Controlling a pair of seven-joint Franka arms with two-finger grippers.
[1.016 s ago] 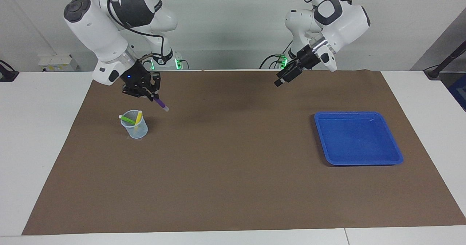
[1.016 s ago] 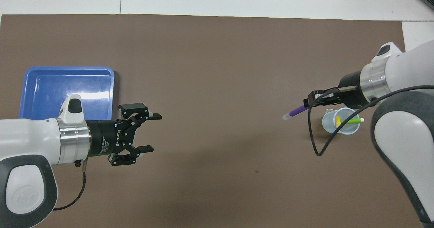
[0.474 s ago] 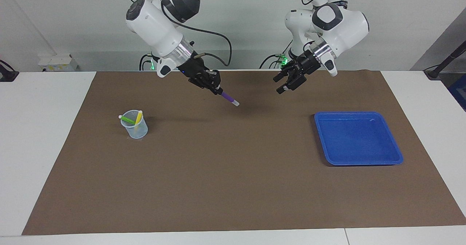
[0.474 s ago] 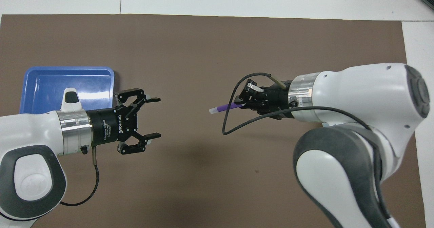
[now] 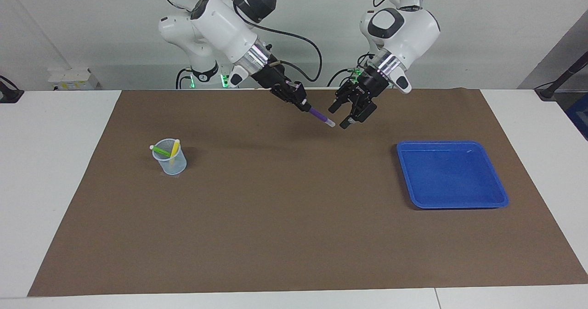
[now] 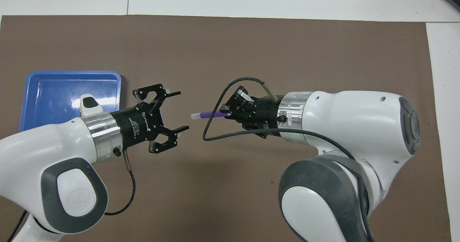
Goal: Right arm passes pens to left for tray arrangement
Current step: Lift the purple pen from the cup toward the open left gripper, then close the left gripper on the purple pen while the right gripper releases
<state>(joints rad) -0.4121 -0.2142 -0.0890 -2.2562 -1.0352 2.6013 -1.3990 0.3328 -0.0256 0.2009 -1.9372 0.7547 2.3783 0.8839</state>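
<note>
My right gripper point(image 5: 303, 106) point(image 6: 227, 112) is shut on the purple pen point(image 5: 320, 116) point(image 6: 209, 114), up in the air over the mat's middle strip near the robots. The pen's pale tip points at my left gripper point(image 5: 339, 117) point(image 6: 181, 110), which is open and faces it with a small gap between them. The green pen point(image 5: 161, 150) and yellow pen point(image 5: 175, 148) stand in a small translucent cup point(image 5: 171, 163) toward the right arm's end; the right arm hides them in the overhead view. The blue tray point(image 5: 459, 205) point(image 6: 39, 91) lies empty toward the left arm's end.
A brown mat point(image 5: 285, 217) point(image 6: 230, 48) covers most of the white table point(image 5: 50, 162). A black cable loop point(image 6: 212, 136) arches from the right wrist above the pen.
The right arm has carried the purple pen from beside the cup toward the table's middle. The left gripper has swung in and forward to meet it, staying open.
</note>
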